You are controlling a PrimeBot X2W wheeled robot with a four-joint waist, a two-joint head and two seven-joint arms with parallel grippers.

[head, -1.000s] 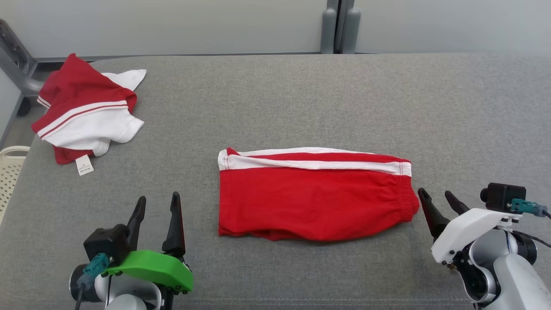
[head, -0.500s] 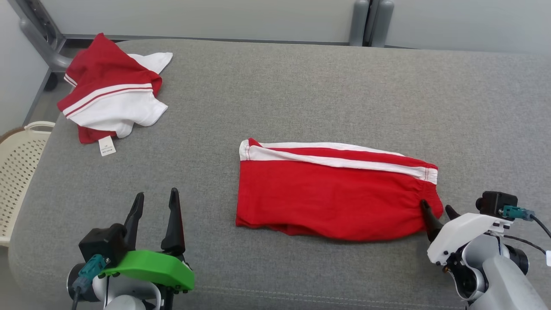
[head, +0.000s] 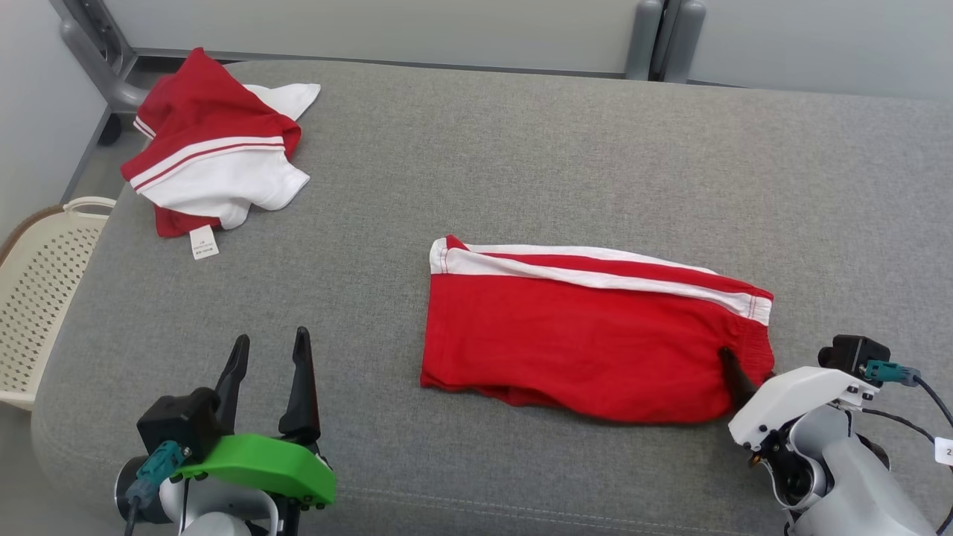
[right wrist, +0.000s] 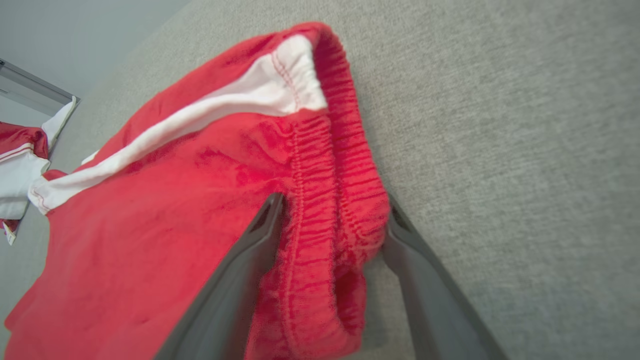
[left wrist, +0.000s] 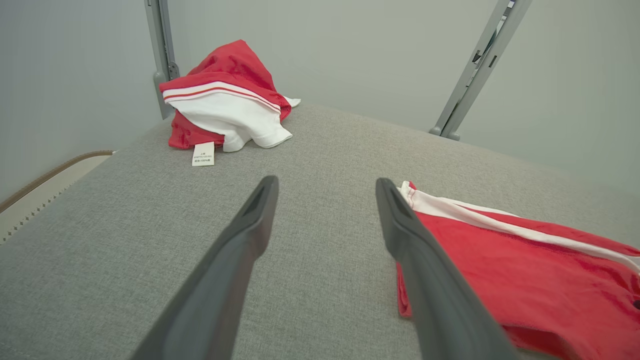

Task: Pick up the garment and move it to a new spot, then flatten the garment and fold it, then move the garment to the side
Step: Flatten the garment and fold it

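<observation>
— Where are the shorts point(head: 588, 335)?
— Folded flat, mid-counter point(head: 521, 149). The right end effector point(right wrist: 333, 205) straddles the waistband, fingers spread, not clamped.
— And the left end effector point(head: 272, 337)?
— Spread too, empty, well apart from the shorts.

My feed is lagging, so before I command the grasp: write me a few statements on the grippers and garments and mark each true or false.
1. The right gripper has a finger on each side of the waistband of the red shorts. True.
2. The right gripper is shut on the waistband. False: its jaws stand apart, the cloth unpinched.
3. The left gripper holds the shorts' hem. False: it is open over bare table, apart from the shorts.
4. A crumpled red and white garment lies at the table's far left corner. True.
5. The shorts lie in a heap. False: they lie flat.
</observation>
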